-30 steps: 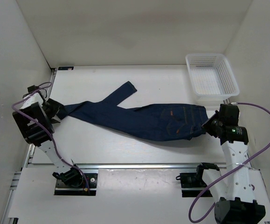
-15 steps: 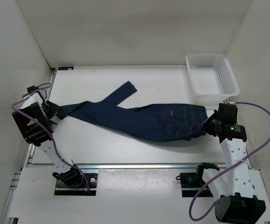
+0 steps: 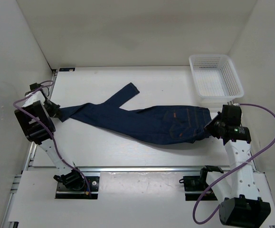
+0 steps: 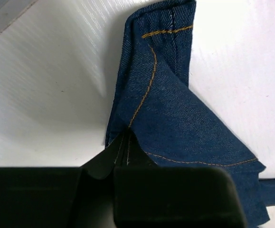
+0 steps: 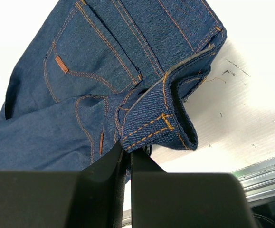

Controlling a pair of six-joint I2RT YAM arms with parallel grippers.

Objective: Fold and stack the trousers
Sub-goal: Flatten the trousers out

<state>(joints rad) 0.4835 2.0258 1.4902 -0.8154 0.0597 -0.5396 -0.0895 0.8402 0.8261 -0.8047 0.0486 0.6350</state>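
The dark navy trousers (image 3: pixel 142 121) lie stretched across the table, waistband at the right, one leg running left and the other leg end (image 3: pixel 128 90) angled toward the back. My left gripper (image 3: pixel 56 113) is shut on the hem of the left leg (image 4: pixel 175 118), which puckers up between its fingers (image 4: pixel 99 164). My right gripper (image 3: pixel 209 129) is shut on the waistband corner (image 5: pixel 161 123), the denim with orange stitching folded up at its fingertips (image 5: pixel 113 156).
A white mesh basket (image 3: pixel 215 78) stands at the back right corner of the table. White walls close in the left, back and right sides. A metal rail (image 3: pixel 142 168) runs along the table's near edge.
The left gripper has closed onto the leg hem and its wrist has shifted slightly back. The right arm and the trousers have hardly moved.
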